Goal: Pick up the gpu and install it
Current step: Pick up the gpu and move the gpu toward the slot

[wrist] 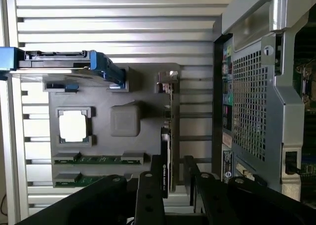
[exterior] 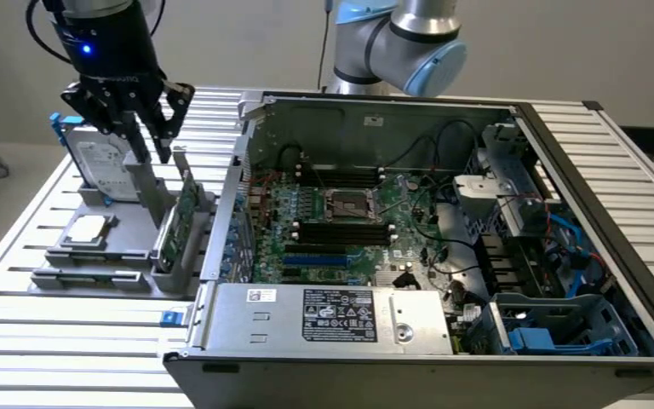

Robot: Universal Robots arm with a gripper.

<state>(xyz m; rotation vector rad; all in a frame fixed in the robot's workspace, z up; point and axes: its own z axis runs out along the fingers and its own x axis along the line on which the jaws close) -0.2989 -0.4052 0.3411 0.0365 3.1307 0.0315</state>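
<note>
My gripper (exterior: 154, 158) hangs fingers-down over the grey fixture (exterior: 100, 277) on the exterior view's left, with the fingers spread and nothing pinched between them. In the wrist view the two black fingers (wrist: 150, 190) stand apart and the thin top edge of the gpu (wrist: 167, 141) runs into the gap between them, closer to one finger than the other. I cannot tell whether either pad touches it.

The exterior view gives what the wrist view does not. The gpu (exterior: 177, 226) stands upright on its long edge in a slot at the fixture's right side, its green face showing. My fingertips are at its far upper end. It is outside the computer case (exterior: 361, 111), just beside the case's left wall.

Farther left on the fixture, the silver hard drive (exterior: 106, 166) stands in its blue frame at the far end. The square processor chip (exterior: 86, 228) lies flat nearer the camera.

From the wrist, the drive (wrist: 59, 62) and chip (wrist: 73, 126) show from above, with two memory sticks (wrist: 98, 159) lying in slots beside the chip. The perforated case wall (wrist: 252, 111) rises close to the card. The exterior view looks into the open case, with the motherboard (exterior: 339, 230) on its floor, all resting on the slatted table (exterior: 65, 341).
</note>
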